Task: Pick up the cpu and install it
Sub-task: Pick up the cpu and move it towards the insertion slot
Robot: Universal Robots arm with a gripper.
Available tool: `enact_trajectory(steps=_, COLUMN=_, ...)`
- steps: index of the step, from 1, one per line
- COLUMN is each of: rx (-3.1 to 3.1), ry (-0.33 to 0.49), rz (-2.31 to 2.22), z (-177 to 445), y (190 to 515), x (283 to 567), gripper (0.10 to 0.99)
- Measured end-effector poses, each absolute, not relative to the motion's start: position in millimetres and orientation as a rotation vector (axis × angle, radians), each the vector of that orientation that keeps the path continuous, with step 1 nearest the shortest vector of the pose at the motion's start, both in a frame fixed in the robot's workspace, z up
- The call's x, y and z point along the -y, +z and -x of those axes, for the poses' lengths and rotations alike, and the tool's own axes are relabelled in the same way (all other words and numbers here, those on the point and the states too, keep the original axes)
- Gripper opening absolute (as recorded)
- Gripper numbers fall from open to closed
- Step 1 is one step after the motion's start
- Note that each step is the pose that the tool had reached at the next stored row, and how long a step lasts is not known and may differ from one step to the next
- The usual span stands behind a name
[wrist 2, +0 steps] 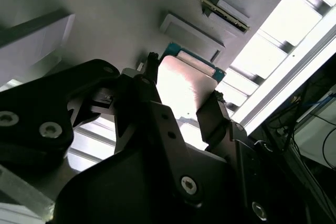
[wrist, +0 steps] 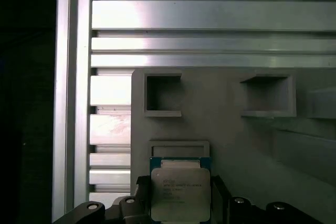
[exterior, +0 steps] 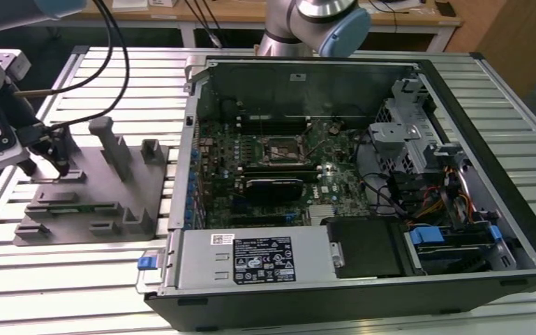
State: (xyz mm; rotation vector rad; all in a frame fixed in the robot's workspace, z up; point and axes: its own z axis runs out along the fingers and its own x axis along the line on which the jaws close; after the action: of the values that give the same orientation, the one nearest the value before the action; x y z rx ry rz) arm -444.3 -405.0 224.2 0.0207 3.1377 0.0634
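Note:
The cpu (wrist: 180, 184) is a flat square chip with a silvery top and a thin green rim; it shows in both wrist views. My gripper (wrist: 181, 203) has a dark finger (wrist 2: 148, 85) against one edge of the cpu (wrist 2: 184, 85) and another against the opposite edge, so it is shut on the chip. The chip sits just over the grey plastic fixture (wrist: 226, 129), beside a shallow square recess. In the exterior view my gripper (exterior: 49, 164) hangs over the far left corner of the fixture (exterior: 91, 206). The dark socket (exterior: 282, 148) lies on the motherboard inside the open computer case.
The open computer case (exterior: 529, 209) fills the exterior view's right and middle, with cables, a drive cage and a power supply (exterior: 259, 259) along its front. Upright posts (exterior: 114, 143) rise from the fixture. A slatted aluminium table (exterior: 82, 286) carries everything. A second arm's base (exterior: 315, 24) stands behind the case.

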Motion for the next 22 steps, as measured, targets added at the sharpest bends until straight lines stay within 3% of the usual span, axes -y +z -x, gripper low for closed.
enact_trajectory(steps=22, rx=-3.136, ry=0.064, rz=-0.021, z=444, y=249, x=405, gripper=0.541)
